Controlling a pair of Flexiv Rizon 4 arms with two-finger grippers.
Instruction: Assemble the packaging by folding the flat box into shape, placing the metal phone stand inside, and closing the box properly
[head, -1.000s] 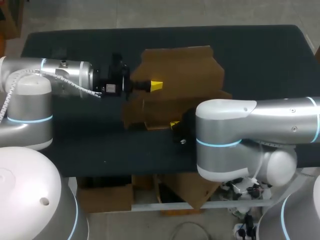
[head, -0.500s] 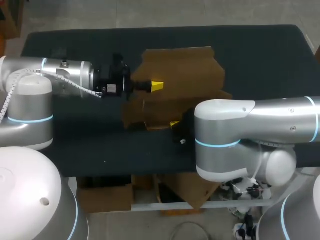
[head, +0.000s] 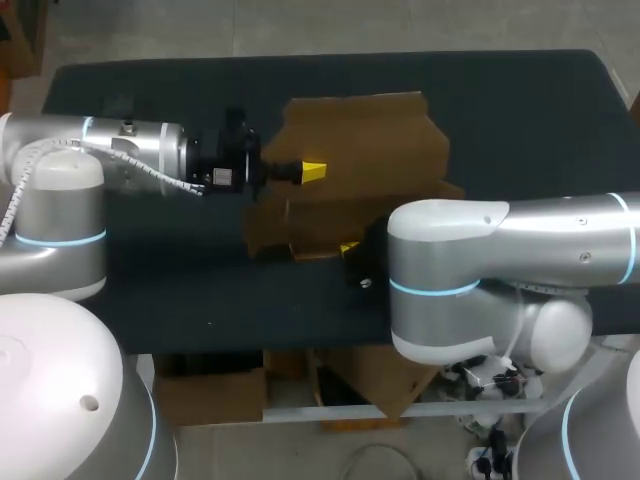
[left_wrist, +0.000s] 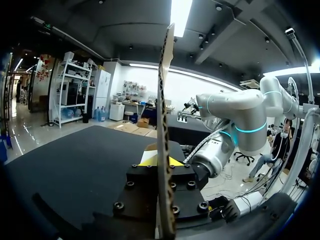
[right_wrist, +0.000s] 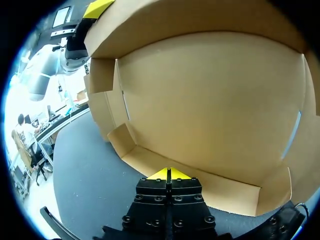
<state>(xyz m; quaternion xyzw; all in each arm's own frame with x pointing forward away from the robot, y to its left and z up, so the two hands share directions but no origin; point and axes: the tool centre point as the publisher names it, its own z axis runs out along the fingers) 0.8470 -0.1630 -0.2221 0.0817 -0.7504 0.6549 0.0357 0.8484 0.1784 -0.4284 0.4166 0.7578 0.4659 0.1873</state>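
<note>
A brown cardboard box (head: 370, 140) lies partly folded in the middle of the dark table, its walls half raised. My left gripper (head: 313, 171) comes in from the left and is shut on one upright panel (left_wrist: 165, 100), which runs edge-on between its yellow tips (left_wrist: 161, 161). My right gripper (head: 349, 247) sits at the box's near side, shut with nothing in it. Its tips (right_wrist: 170, 174) rest against a low front flap (right_wrist: 200, 182), facing the box's open inside (right_wrist: 210, 100). No metal phone stand shows in any view.
My right arm's bulky elbow (head: 450, 270) hangs over the table's front right and hides the near part of the box. Bare dark tabletop (head: 150, 290) lies to the left and along the far edge (head: 520, 90).
</note>
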